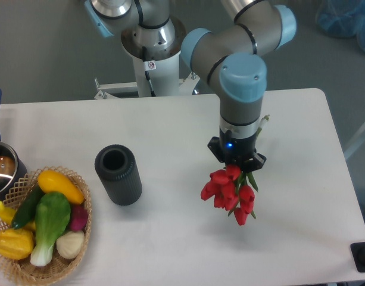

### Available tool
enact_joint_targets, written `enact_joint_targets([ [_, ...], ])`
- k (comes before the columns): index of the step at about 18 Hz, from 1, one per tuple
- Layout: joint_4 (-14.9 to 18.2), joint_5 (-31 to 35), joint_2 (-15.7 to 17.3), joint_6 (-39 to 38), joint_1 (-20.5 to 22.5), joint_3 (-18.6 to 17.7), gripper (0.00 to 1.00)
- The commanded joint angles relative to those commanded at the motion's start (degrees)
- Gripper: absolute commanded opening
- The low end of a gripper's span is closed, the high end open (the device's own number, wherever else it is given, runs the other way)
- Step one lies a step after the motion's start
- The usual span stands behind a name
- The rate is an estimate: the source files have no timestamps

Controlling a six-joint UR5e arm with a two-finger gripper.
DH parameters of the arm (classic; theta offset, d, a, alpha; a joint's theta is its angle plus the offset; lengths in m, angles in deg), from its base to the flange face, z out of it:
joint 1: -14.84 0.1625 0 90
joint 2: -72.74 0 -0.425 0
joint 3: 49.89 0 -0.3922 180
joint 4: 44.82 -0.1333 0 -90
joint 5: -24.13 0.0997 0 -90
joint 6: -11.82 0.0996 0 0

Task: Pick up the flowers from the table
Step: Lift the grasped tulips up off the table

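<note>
At left, a wicker basket [81, 185] holds vegetables [48, 217]; the jaws [237, 164] grip the flowers [230, 190] above the table.

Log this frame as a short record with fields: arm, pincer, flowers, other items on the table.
arm: bent over the right half of the table, wrist pointing down
pincer: fingers hidden under the wrist, directly over the flowers
flowers: red tulip heads below the pincer, stem end showing behind the wrist; lifted, not resting
other items: dark cylinder upright, wicker basket of vegetables at left front, pot at left edge
</note>
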Motion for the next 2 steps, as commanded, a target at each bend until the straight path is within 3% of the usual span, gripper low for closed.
enact_joint_targets([
  [2, 0.3, 0.0, -0.1, 0.6, 0.0, 0.2, 0.00],
])
